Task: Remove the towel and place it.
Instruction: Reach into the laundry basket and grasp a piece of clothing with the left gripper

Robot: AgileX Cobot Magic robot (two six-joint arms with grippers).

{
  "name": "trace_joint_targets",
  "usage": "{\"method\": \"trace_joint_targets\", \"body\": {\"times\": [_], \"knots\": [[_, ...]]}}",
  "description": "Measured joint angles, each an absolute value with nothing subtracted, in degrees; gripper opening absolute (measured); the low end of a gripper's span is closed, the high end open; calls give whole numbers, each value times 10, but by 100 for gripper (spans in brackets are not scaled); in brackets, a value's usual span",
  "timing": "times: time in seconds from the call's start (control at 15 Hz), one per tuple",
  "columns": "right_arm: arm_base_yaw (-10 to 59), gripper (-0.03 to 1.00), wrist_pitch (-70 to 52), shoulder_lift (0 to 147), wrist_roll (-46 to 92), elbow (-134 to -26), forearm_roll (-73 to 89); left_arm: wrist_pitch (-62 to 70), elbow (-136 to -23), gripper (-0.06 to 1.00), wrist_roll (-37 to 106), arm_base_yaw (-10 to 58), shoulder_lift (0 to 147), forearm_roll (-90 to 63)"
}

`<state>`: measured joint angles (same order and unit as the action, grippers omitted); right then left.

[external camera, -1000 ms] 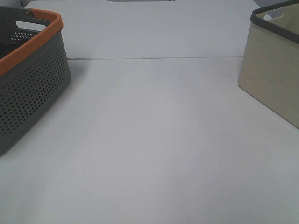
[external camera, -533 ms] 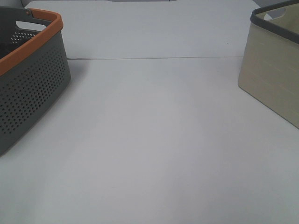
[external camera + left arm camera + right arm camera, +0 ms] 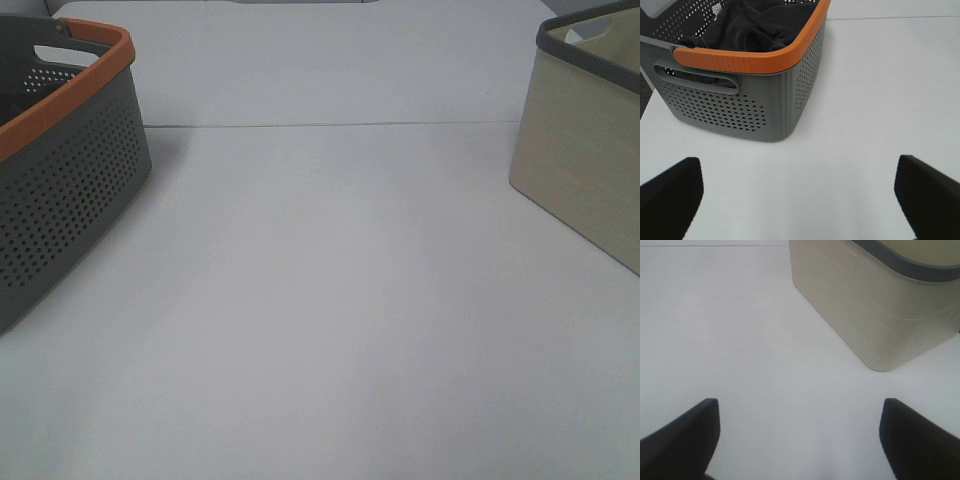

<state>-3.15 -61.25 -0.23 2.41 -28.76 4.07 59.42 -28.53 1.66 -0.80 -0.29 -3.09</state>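
Nothing has shifted in the high view over the last second: the white surface point(image 3: 330, 300) carries the grey orange-rimmed basket point(image 3: 765, 95) and the beige basket point(image 3: 585, 170), well apart. The towel point(image 3: 755, 25) lies bunched inside the grey basket, its long axis unreadable, straight ahead of my left hand point(image 3: 800, 197). That hand is spread wide, empty and, I judge, the nearer, while my right hand point(image 3: 800, 440), likewise released, faces the beige basket.

White table point(image 3: 330, 300) — grey orange-rimmed basket point(image 3: 70, 190) left, beige basket point(image 3: 585, 170) right

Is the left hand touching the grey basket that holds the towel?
Apart. The left wrist view shows bare table between the left hand and the grey basket.
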Motion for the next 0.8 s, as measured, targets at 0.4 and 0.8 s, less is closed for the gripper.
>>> {"method": "trace_joint_targets", "body": {"times": [0.4,0.8], "knots": [[-32,78,-612,-2,24,-288,41,594,-285,98,17,-8,-3,-31],[-32,78,-612,-2,24,-288,41,629,-362,98,56,-8,88,-39]]}}
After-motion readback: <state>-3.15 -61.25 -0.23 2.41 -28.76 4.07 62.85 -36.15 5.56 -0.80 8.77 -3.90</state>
